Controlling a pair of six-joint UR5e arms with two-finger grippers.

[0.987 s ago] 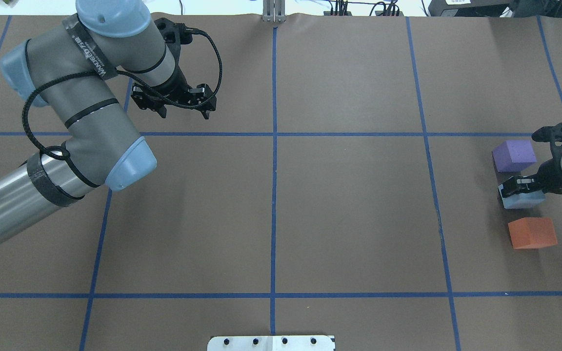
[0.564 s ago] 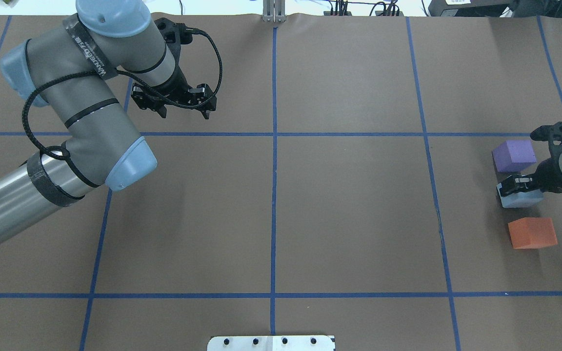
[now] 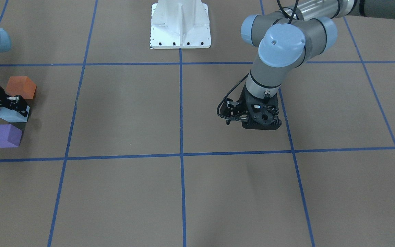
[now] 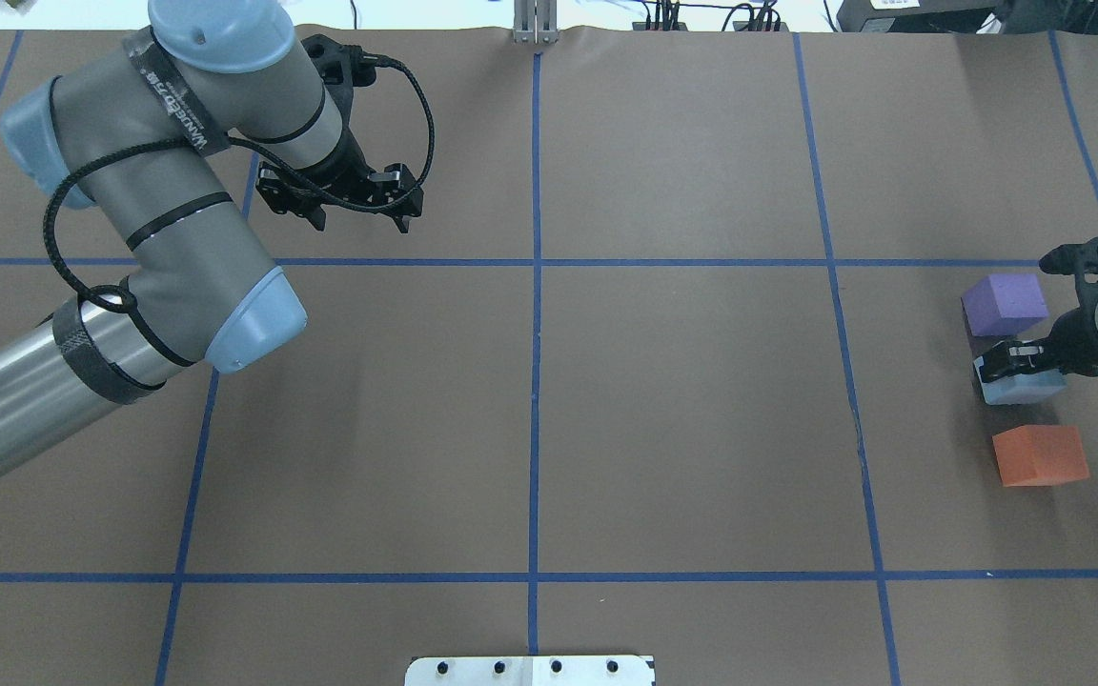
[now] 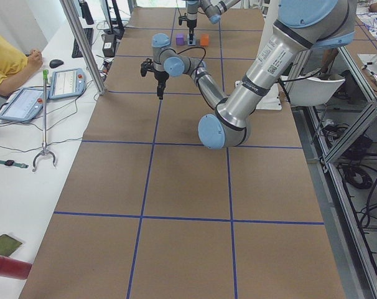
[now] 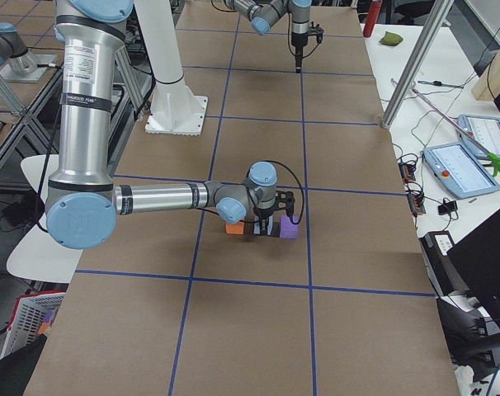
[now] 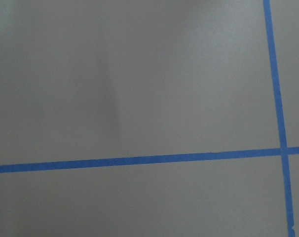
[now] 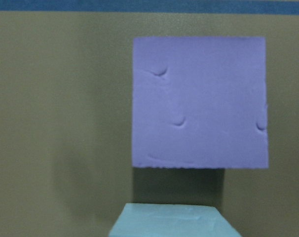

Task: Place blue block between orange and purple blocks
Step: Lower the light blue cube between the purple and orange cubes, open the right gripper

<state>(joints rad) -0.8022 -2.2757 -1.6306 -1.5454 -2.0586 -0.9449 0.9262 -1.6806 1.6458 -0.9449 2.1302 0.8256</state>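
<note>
A light blue block (image 4: 1021,389) sits at the table's far right, in the gap between a purple block (image 4: 1005,303) and an orange block (image 4: 1040,455). My right gripper (image 4: 1014,367) is shut on the blue block, low at the table. The front-facing view shows the same row: orange block (image 3: 21,87), blue block (image 3: 11,115), purple block (image 3: 4,136). The right wrist view shows the purple block (image 8: 199,103) ahead and the blue block's top (image 8: 174,222) at the bottom edge. My left gripper (image 4: 358,221) is open and empty, far off at the back left.
Blue tape lines (image 4: 536,286) divide the brown table cover into squares. The white robot base plate (image 3: 180,24) is at the robot's side. A person (image 5: 5,62) sits with tablets at a side desk beyond the table's far edge.
My right gripper and the blue block have shifted very slightly toward the purple block. The left arm has not moved.
</note>
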